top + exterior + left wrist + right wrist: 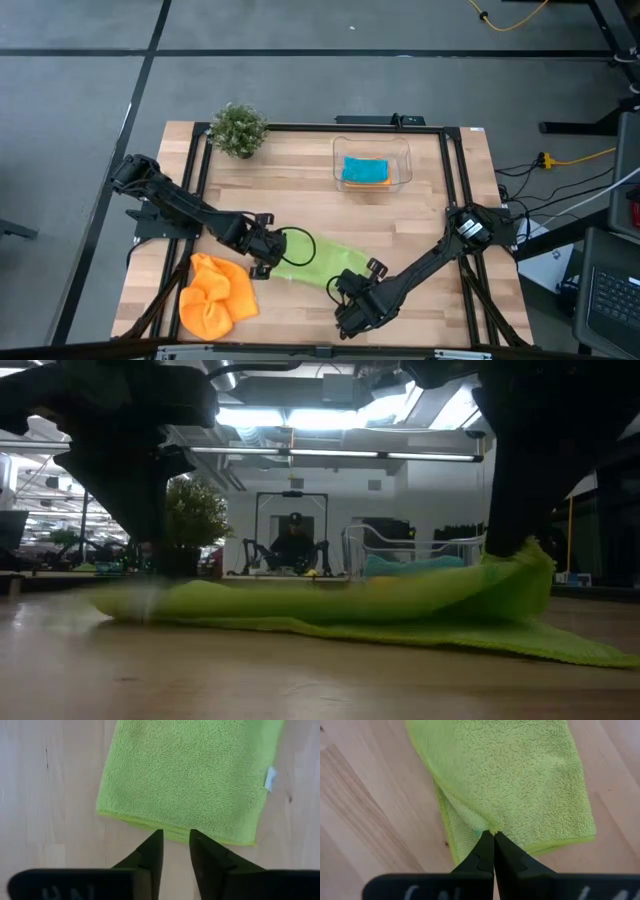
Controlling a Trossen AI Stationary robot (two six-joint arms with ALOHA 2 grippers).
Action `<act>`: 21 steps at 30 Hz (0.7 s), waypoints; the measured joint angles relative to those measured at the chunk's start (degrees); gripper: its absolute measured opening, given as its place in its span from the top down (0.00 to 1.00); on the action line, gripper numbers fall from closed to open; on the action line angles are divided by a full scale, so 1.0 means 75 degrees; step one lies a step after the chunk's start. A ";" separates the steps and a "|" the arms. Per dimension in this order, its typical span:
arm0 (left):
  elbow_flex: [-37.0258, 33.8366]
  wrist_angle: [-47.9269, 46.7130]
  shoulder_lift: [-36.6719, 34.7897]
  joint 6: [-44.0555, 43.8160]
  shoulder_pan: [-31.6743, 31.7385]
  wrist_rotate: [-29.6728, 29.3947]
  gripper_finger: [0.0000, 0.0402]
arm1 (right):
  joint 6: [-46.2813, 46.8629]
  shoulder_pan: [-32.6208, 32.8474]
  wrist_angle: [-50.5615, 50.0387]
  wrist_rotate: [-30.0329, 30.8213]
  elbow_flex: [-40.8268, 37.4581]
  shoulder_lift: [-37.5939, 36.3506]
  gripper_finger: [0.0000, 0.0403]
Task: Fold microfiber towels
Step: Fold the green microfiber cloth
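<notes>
The lime green towel (322, 258) lay stretched across the front middle of the wooden counter (420, 215), between the two arms. The right gripper (493, 834) had its fingers pinched together on the towel's near edge, lifting that end into a raised hump (clear in the low view) while the other end lay flat. The left gripper (176, 836) sat just off the opposite edge, its fingers slightly parted and holding nothing, tips just beside the hem without gripping it. A small white tag (270, 778) showed on one side edge of the towel.

Beside the left gripper, toward the counter's front left corner, an orange towel (217, 295) lay crumpled in a heap. At the back of the counter stood a clear plastic tub (372, 163) holding a folded teal blue towel (364, 167) on top of an orange one. A small potted plant (238, 129) stood at the back left.
</notes>
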 joint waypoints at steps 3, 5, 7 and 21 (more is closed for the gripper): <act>0.0000 0.0008 0.0000 -0.0030 -0.0015 0.0007 0.74 | 0.0004 0.0000 0.0000 -0.0024 0.0000 -0.0001 1.00; 0.0000 0.0017 0.0000 -0.0097 -0.0041 0.0037 0.73 | 0.0006 0.0000 0.0000 -0.0050 0.0000 -0.0001 1.00; -0.0003 0.0143 0.0000 -0.0178 -0.0054 0.0436 0.73 | 0.0008 0.0000 0.0000 -0.0056 0.0000 -0.0001 1.00; -0.0006 0.0941 0.0238 -0.0437 -0.0767 0.1557 0.62 | -0.0023 -0.0075 0.0000 -0.0055 0.0006 -0.0001 0.99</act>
